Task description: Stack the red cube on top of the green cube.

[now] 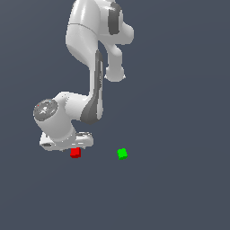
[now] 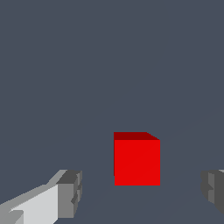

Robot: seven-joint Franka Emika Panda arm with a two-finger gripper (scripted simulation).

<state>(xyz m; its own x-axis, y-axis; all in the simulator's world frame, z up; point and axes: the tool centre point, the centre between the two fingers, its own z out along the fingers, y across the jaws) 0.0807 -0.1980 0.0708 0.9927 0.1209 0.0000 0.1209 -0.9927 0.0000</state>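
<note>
The red cube lies on the dark floor just under the white gripper. In the wrist view the red cube sits between the two grey fingertips, which stand wide apart and do not touch it. The gripper is open and holds nothing. The green cube lies on the floor to the exterior view's right of the red cube, clearly apart from it. The green cube is out of the wrist view.
The white arm rises above the gripper and bends over the upper middle of the exterior view. The floor is a plain dark grey surface.
</note>
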